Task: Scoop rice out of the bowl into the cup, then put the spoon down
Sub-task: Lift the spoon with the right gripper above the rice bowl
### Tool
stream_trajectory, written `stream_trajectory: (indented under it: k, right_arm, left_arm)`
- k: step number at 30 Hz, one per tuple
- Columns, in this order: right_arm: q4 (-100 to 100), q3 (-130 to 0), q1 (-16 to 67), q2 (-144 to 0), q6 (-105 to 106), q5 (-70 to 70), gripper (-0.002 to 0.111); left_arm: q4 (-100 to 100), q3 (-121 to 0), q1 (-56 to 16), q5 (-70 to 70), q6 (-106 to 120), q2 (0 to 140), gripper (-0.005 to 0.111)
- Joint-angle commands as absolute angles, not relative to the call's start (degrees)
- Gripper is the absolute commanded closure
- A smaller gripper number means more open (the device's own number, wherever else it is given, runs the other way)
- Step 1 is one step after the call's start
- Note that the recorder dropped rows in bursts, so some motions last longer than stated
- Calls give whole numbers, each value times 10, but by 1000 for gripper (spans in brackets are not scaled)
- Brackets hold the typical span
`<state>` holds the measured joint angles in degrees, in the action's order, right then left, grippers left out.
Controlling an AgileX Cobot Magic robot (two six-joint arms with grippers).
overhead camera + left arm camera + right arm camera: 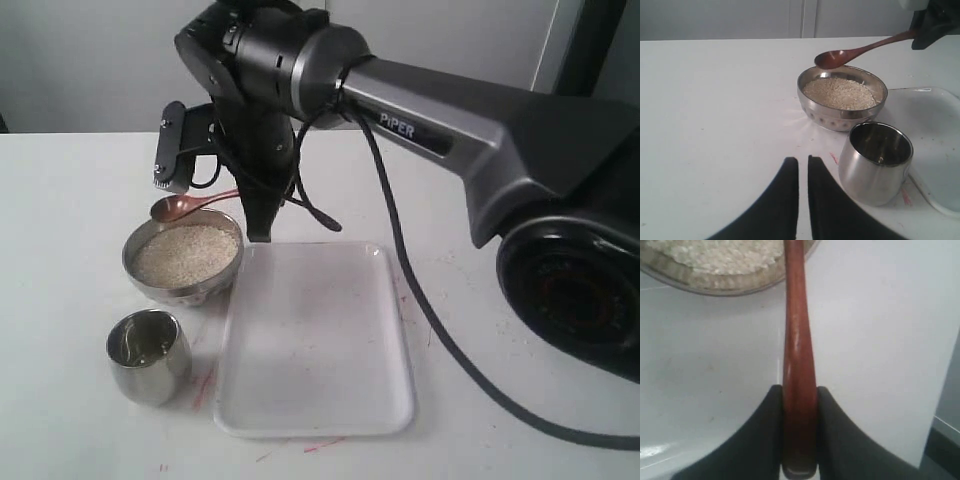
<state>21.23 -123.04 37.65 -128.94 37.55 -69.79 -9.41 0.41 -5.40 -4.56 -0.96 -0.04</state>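
The right gripper pinches the handle end of the spoon, and its long axis points from the jaws toward the bowl, so the head hangs above the rice at the rim far from the cup.

white tray | on white table | red marks beside tray

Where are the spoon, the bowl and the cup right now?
spoon [865, 48], left wrist view, middle of its handle.
bowl [182, 293], exterior view, front outer wall.
cup [150, 378], exterior view, outer side wall.
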Motion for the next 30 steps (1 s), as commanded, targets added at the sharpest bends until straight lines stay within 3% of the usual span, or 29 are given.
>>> stream_trajectory:
  k: [1,15,30]
  right_arm:
    - [267,-1232,394,-1269,327,-700,108]
    - [377,-1153,454,-1244,226,-700,108]
    - [432,-1076,458,-1234,204,-700,108]
  left_arm:
    - [-98,0,-53,-44,-11,0,92]
    - [-98,0,-53,-44,-11,0,92]
    - [-98,0,-53,-44,-11,0,92]
